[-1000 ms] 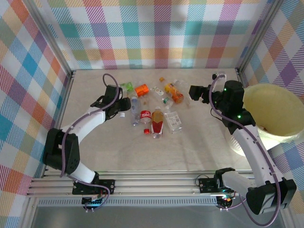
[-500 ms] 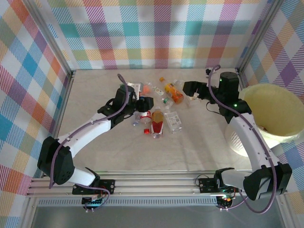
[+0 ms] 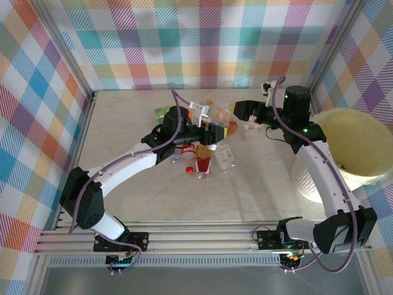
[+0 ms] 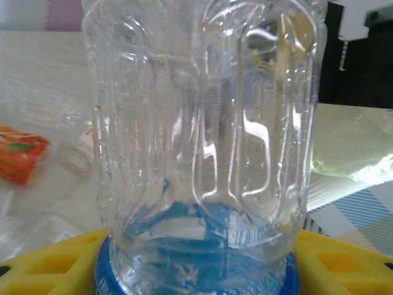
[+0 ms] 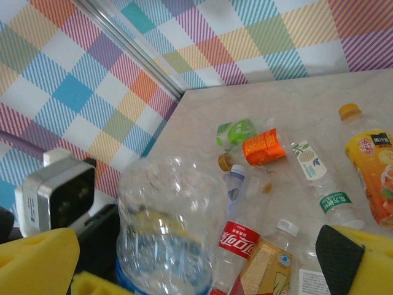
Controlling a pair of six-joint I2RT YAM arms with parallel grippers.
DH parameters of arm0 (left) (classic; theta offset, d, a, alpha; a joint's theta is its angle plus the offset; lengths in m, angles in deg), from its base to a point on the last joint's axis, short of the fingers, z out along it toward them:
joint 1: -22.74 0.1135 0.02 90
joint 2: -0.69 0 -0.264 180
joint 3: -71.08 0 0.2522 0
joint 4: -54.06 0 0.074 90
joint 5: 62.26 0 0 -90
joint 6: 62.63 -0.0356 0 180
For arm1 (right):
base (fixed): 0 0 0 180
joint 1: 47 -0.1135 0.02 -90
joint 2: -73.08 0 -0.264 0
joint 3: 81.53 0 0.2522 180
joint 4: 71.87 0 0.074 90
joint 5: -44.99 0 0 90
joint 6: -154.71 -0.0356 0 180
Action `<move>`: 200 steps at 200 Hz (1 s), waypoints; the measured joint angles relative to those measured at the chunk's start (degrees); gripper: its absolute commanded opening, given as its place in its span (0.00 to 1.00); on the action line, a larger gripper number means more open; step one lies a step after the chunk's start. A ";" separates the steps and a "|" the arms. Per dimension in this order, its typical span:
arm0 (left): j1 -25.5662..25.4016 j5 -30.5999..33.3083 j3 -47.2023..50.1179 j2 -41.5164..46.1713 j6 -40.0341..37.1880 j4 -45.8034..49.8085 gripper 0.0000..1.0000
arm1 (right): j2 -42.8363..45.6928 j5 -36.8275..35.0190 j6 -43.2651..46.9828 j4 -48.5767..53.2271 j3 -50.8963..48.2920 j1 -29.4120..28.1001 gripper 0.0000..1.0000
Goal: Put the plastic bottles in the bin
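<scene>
Clear bottle (image 4: 202, 135) w/ a blue label is pinched by the L gripper (image 3: 210, 130). Yellow pads (image 4: 49, 267) press the label end from both sides, and the body sticks out past them. It's held up off the table (image 3: 258, 190), roughly mid-scene toward the far side, just above the far edge of the bottle pile.

R gripper (image 5: 195, 263) faces it from the right, fingers (image 5: 37, 261) spread wide and gripping nothing. In the R wrist view the bottle stands between the two fingers, but can't tell if it's inside the gap or just beyond the tips.

Bin (image 3: 356, 144) sits at the right edge beside the R arm, well apart from the held bottle. It also shows as a pale yellow-green patch behind the bottle in the L wrist view.

Other bottles lie loose on the table:
- Green bottle (image 5: 236, 132), crushed, at the far left of the pile.
- Orange-label bottle (image 5: 263, 146), just beside the green one.
- Green-label bottle (image 5: 322, 184), clear, lying flat.
- Juice bottle (image 5: 371, 166), orange cap, next to the green-label one.
- Red-label bottle (image 5: 238, 241) and amber bottle (image 5: 264, 270), side by side on the near side of the pile, just near of the L gripper.
</scene>
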 measured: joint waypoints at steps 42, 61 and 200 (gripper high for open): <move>-0.76 -3.93 -0.20 -0.92 0.85 -3.63 0.42 | -2.54 4.85 -0.83 0.07 1.01 0.00 1.00; -0.81 -4.81 -0.42 -1.51 1.70 -5.11 0.42 | -3.63 8.02 -1.66 0.02 1.05 0.00 1.00; -2.23 -8.04 -4.09 -5.16 3.30 -8.83 0.42 | -4.81 13.60 -3.58 -1.62 0.96 -0.31 0.61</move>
